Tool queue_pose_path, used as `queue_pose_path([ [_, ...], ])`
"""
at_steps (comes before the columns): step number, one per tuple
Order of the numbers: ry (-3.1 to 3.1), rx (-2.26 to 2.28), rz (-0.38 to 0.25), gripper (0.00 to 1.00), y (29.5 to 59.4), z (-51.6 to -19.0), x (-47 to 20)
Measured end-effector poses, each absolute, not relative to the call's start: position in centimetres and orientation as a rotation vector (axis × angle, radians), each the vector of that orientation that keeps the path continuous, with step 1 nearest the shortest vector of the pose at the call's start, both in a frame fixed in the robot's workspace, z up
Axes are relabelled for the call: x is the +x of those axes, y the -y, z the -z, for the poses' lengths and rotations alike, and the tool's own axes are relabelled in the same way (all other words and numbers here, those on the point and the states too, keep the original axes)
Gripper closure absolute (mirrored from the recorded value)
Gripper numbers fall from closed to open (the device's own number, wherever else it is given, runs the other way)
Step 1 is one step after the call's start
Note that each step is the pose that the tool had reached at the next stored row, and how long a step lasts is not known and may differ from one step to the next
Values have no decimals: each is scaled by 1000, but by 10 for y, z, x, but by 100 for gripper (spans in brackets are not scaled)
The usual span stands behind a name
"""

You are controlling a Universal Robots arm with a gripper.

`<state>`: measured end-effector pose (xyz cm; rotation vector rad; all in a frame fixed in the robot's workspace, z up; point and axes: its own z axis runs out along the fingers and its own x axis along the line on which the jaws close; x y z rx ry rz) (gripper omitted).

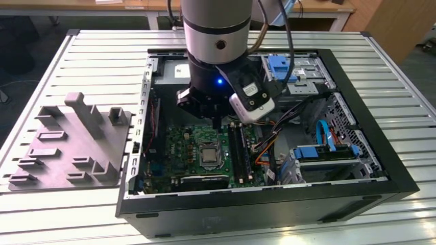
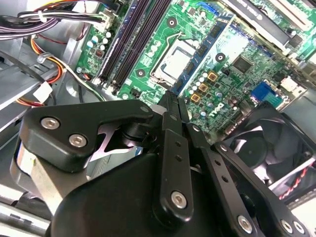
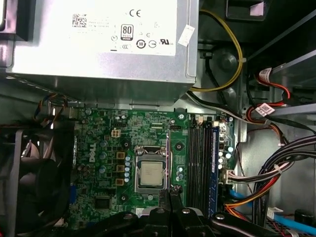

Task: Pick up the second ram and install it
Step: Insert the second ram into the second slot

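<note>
Hovering inside the open computer case (image 1: pixel 272 209), the gripper (image 1: pixel 216 121) hangs over the green motherboard (image 1: pixel 194 137). The case lies on its side on the ribbed metal worktop (image 1: pixel 388 107).

Gripper state: in the second wrist view the fingers (image 2: pixel 168 123) are pressed together at the tip, with a thin blue memory stick between them. In the first wrist view the tip sits just beside the processor socket (image 3: pixel 149 173), between the socket and the memory slots (image 3: pixel 197 158).

Second ram: in the gripper. A dark, blue-tinged strip (image 3: pixel 215 158) stands in the slot bank on the side nearest the cable bundle (image 3: pixel 276 173); whether it is a stick or a slot I cannot tell.

A case fan (image 2: pixel 261 148) sits near the board. A grey fixture block (image 1: pixel 68 143) rests on the worktop at the exterior view's left, apart from the case.
</note>
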<state>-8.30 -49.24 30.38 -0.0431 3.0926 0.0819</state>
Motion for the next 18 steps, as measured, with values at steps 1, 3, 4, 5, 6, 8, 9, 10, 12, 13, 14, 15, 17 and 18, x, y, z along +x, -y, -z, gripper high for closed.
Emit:
queue_pose_path([
  [1, -3093, -43, -82, 88, 492, -302, -83],
  [3, -3093, -43, -82, 88, 492, -299, -83],
  [4, -3093, -43, -82, 88, 492, -298, -83],
  [5, -3093, -43, -82, 88, 492, -296, -83],
  [6, -3093, -43, -82, 88, 492, -295, -83],
  [8, -3093, -43, -82, 88, 492, -293, -83],
  [9, -3093, -43, -82, 88, 492, -292, -83],
  [10, -3093, -43, -82, 88, 492, -291, -83],
  [12, -3093, -43, -82, 88, 492, -290, -82],
  [13, -3093, -43, -82, 88, 492, -289, -82],
  [14, -3093, -43, -82, 88, 492, -288, -82],
  [15, -3093, -43, -82, 88, 492, -288, -81],
  [17, -3094, -43, -82, 88, 492, -287, -79],
  [18, -3094, -43, -82, 88, 492, -286, -79],
])
